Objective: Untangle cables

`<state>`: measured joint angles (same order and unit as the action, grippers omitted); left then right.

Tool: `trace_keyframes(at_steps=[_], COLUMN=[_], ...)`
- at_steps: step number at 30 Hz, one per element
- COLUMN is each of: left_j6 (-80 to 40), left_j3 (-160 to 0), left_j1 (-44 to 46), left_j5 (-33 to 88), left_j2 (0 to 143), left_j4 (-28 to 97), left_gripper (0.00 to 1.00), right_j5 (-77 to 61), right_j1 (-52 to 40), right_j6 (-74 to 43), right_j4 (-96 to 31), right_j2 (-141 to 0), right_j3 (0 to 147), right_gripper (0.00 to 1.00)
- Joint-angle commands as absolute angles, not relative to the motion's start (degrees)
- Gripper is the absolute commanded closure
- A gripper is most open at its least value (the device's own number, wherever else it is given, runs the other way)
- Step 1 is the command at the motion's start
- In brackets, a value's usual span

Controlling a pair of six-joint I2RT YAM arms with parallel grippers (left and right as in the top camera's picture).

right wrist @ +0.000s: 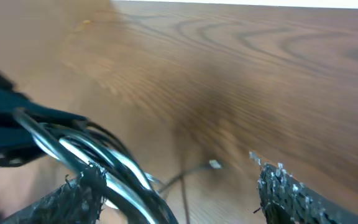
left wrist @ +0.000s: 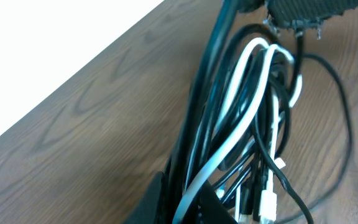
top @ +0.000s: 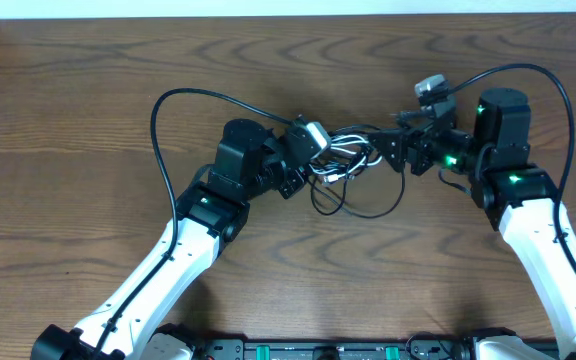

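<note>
The cables (top: 346, 155) are a tangled bundle of thin black cords with one white cord, stretched between my two grippers at the table's middle. A black loop (top: 363, 208) hangs from the bundle onto the table. My left gripper (top: 301, 165) is shut on the bundle's left end. In the left wrist view the cords (left wrist: 241, 106) run up from between its fingers (left wrist: 188, 202), with small white plugs (left wrist: 267, 202) beside them. My right gripper (top: 405, 150) is at the bundle's right end. In the right wrist view its fingers (right wrist: 179, 183) are wide open, and the cords (right wrist: 98, 155) lie against the left finger.
The wooden table (top: 88, 100) lies all around the bundle. The arms' own thick black cables arc above each arm (top: 168, 100) (top: 558, 85). A white edge runs along the table's far side (top: 268, 8). The right gripper's body shows at the top of the left wrist view (left wrist: 303, 12).
</note>
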<state>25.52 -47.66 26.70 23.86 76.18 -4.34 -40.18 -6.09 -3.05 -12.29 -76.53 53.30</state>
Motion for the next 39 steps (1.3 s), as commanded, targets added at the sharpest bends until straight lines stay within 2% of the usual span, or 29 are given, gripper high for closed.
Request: trace_keyframes(at_steps=[1,7,13,19,23,32,36,37,39], left_j6=[25.2,25.2,23.1,15.0,14.9,12.7,12.7,12.7,12.7], left_j3=[-48.6,-48.6,-48.6,-48.6,-48.6,-48.6,-48.6,-48.6,-48.6], left_j1=[26.6,26.6,26.6,26.6,26.6,26.6,26.6,26.6,26.6], left_j5=[23.0,22.9,22.9,25.5,32.6,32.6,32.6,32.6,32.6], left_j2=[74.8,74.8,74.8,74.8,74.8,74.8,74.8,74.8,74.8], left_j4=[-3.5,-2.7,-3.6,-9.8,-12.9,-12.8,-12.8,-12.8,-12.8], left_gripper=[0.93,0.93,0.92,0.92,0.92,0.93,0.93,0.93,0.92], right_j5=[-34.7,-28.8,-28.5,-31.9,-32.2,-43.8,-49.1,-49.0,-49.0], right_j1=[-4.5,-4.2,-4.2,-4.2,-5.3,-9.1,-11.6,-12.2,-13.2], right_j6=[-3.7,-2.5,0.5,5.0,5.0,6.6,9.1,9.2,10.0], right_j4=[-13.9,-16.4,-18.3,-20.8,-20.8,-19.9,-18.8,-18.6,-18.6], right_j2=[-75.5,-75.5,-75.5,-75.7,-75.8,-75.8,-75.8,-75.8,-75.8], right_j3=[53.5,53.5,53.5,53.5,53.5,53.5,53.5,53.5,53.5], right_gripper=[0.22,0.17,0.14,0.13,0.13,0.13,0.20,0.25,0.42])
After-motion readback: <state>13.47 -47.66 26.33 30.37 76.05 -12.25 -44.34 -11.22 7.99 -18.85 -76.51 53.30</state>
